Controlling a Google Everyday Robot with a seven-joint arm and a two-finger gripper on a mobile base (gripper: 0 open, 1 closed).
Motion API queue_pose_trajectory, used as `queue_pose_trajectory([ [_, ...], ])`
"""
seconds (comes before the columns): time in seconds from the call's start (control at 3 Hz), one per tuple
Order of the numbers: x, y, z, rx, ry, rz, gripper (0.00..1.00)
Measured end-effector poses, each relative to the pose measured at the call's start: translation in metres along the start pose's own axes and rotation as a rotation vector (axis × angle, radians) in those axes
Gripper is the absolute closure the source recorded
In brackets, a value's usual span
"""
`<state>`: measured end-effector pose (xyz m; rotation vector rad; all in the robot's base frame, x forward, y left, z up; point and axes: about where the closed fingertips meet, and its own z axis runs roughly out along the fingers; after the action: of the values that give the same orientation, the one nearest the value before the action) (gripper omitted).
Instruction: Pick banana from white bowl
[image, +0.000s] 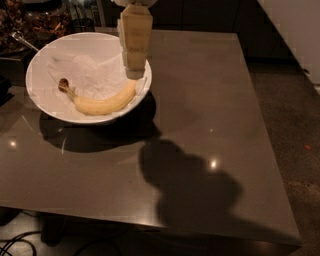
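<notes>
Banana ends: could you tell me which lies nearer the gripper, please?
The blunt yellow end, next to the gripper; the dark stem end lies across the white bowl.

Clear above banana (102, 104); pincer (134, 75) over white bowl (37, 67) rim.

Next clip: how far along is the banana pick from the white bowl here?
Done: the approach looks only partly made, as the cream-coloured gripper hangs over the right side of the wide round white bowl. In hand: lining up with the right end of the curved yellow banana. Left: grasp and lift; the banana lies on the white paper lining, not yet held.
</notes>
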<state>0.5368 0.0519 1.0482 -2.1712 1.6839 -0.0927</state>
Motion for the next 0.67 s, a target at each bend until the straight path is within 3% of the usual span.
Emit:
queue_pose_trajectory([
  [0.33, -0.026, -0.030, 0.027, -0.007, 0.000, -0.019, 0.00],
  [0.67, -0.032, -0.045, 0.054, -0.041, -0.002, 0.010, 0.09],
])
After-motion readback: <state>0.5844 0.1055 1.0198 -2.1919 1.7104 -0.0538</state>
